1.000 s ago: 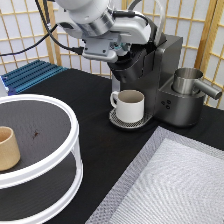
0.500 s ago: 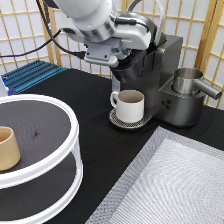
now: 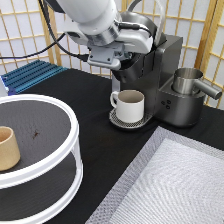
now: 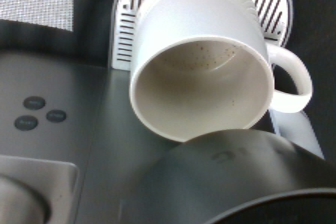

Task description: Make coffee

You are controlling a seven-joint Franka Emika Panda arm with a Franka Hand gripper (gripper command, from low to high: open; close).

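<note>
Hovering at the head of the coffee machine (image 3: 160, 75), the pincer (image 3: 131, 59) is buried between the arm's white wrist and the dark brew housing, its fingers together, but whether they are clamped on anything thin cannot be told.

Directly below the pincer the cream mug (image 3: 129, 105) stands upright on the round drip tray (image 3: 116, 120), handle turned toward the exterior view's left. That spot makes sense, since it is where the brew would fall. The wrist view looks at a slant into the mug (image 4: 202, 85): it is empty, with a few brown specks on its inner wall, and the machine's dark spout housing (image 4: 240, 170) crosses just in front of its rim.

The coffee pod shows in neither view; it may be hidden in the pincer or the machine, but that cannot be judged.

Well away from the pincer, toward the exterior view's bottom left, a tan cup (image 3: 7, 147) rests on the white round rack (image 3: 60, 165). A steel jug (image 3: 189, 82) sits beside the machine, toward the exterior view's right.
</note>
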